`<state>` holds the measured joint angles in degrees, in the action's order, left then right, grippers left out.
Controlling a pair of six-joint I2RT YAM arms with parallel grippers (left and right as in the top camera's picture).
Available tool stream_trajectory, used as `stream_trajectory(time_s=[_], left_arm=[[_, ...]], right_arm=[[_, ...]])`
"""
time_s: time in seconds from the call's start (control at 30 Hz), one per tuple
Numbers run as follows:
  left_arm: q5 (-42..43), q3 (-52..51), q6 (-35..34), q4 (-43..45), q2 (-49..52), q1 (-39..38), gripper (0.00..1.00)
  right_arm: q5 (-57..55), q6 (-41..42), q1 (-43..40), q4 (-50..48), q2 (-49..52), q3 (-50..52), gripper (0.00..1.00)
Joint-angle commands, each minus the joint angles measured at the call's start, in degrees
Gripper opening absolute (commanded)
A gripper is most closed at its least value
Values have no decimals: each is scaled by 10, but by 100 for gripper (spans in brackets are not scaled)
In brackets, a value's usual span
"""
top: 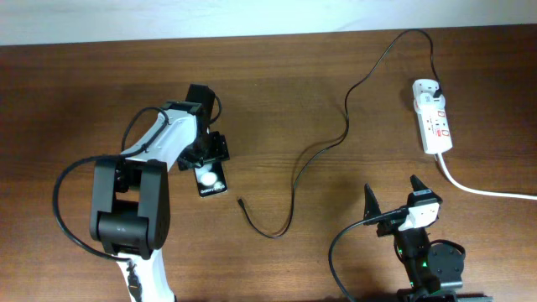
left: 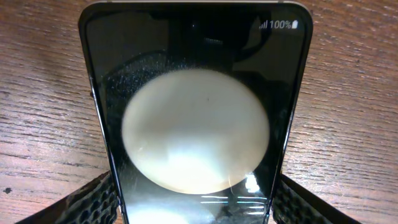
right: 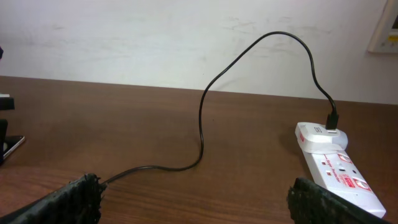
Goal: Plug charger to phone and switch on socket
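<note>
The left gripper [left: 198, 200] pointed down, straddling the phone [left: 196, 93]; contact could not be confirmed, and the phone's lower edge was cut off. The right gripper [top: 393, 197] stood wide open, empty.

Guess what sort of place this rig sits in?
Probably an indoor lab or office workbench, though that is not certain: a dark wood-grain table, a plain white wall behind it, and a white socket and a phone laid out on it.

black phone [top: 210, 178], black charger [right: 200, 124], white-and-red socket [top: 432, 126]
</note>
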<state>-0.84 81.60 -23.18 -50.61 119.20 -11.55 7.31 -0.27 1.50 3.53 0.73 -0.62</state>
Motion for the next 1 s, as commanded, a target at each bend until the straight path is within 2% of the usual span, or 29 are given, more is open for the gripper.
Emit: stream_trajectory(time_s=[0.0,0.97], left_arm=[[12,-28,1,-4,41,-4,73],[10,-12,10,-19,33,-4,70]], right_arm=[[-3,-4,4,4,-5,3,99],[-3,-4,4,4,-5,3,99]])
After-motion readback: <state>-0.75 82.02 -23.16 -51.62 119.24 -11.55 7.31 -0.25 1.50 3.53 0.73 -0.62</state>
